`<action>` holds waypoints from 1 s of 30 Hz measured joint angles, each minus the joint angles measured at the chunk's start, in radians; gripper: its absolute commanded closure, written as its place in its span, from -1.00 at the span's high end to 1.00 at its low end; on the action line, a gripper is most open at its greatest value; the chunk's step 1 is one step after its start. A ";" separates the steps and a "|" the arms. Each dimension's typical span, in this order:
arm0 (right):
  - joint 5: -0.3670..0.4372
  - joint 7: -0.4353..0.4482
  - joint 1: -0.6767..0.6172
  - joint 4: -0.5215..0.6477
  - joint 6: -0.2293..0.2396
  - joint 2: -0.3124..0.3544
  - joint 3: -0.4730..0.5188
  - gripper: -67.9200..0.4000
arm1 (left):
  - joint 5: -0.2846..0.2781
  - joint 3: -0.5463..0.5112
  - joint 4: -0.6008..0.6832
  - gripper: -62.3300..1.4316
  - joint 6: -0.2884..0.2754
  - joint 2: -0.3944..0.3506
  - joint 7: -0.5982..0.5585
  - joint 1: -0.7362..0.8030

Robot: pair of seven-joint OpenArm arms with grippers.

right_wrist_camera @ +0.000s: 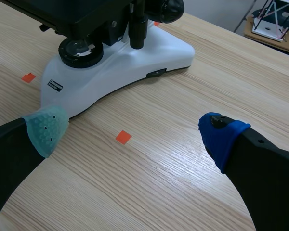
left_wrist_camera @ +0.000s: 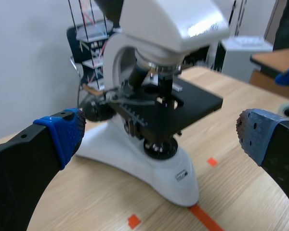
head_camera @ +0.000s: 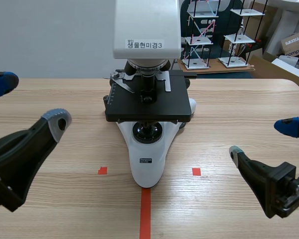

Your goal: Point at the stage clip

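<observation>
A white microscope [head_camera: 147,149] with a black stage [head_camera: 148,102] stands at the table's middle. The stage clip [head_camera: 121,82] is a thin silver arm on the stage's far left part; in the left wrist view the stage clip [left_wrist_camera: 135,99] curves over the stage beside the objective. My left gripper [head_camera: 32,99] hovers open at the left, level with the stage and well apart from it. The left gripper [left_wrist_camera: 158,132] faces the microscope [left_wrist_camera: 149,159]. My right gripper [head_camera: 261,139] is open, low at the right. The right gripper [right_wrist_camera: 132,130] hangs over bare table near the microscope base [right_wrist_camera: 115,72].
A second silver strip [head_camera: 168,83] lies on the stage's right part. Behind the table stand wire racks with models [head_camera: 199,35] and cardboard boxes [head_camera: 294,45]. The wooden table [head_camera: 239,104] stretches on both sides of the microscope.
</observation>
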 measured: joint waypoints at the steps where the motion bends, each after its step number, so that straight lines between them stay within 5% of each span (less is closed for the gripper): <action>1: 0.000 -0.002 0.000 0.000 0.000 0.000 0.000 0.75 | -0.023 0.000 0.000 1.00 0.000 0.000 -0.011 -0.002; 30: 0.000 0.001 -0.002 0.000 0.000 0.000 0.000 0.75 | -0.028 0.000 0.000 1.00 0.000 0.005 -0.013 -0.002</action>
